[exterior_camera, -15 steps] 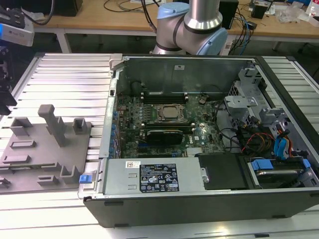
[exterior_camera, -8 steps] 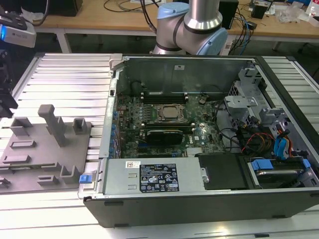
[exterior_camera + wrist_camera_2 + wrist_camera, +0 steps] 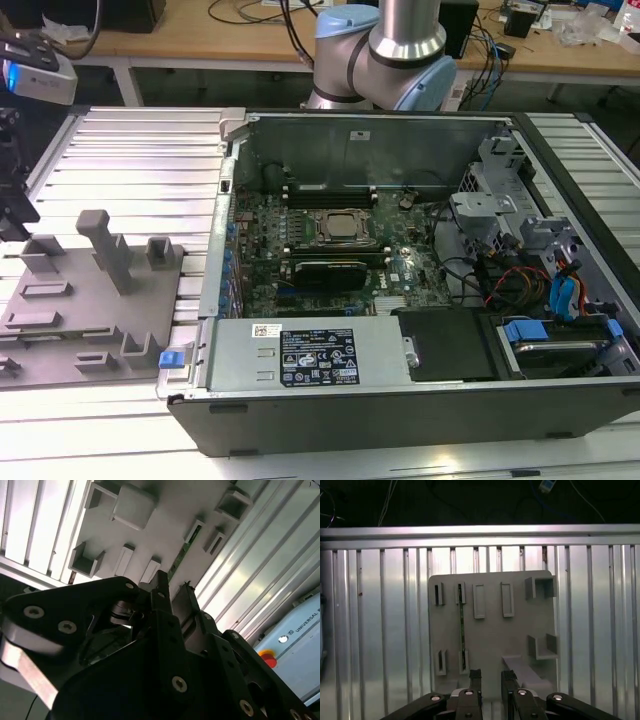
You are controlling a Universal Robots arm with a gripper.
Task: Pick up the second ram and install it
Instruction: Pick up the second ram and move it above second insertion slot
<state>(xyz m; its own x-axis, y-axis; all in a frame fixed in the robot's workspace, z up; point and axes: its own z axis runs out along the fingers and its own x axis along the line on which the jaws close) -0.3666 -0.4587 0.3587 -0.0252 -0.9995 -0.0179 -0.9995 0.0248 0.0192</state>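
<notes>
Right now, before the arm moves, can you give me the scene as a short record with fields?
gripper: the gripper is open, holds nothing and faces the gray holder
memory stick: the memory stick is a thin green strip standing on edge in the holder's slots, apart from the gripper
computer case: the computer case is open, on the exterior view's right of the holder
task state: memory stick not yet picked up

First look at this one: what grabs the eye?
An open computer case takes up the middle and the exterior view's right. In the first wrist view, a grey fixture lies on ribbed metal with one thin green ram standing on edge in its slots. The gripper hangs over the fixture close by the ram, open and empty.
</notes>
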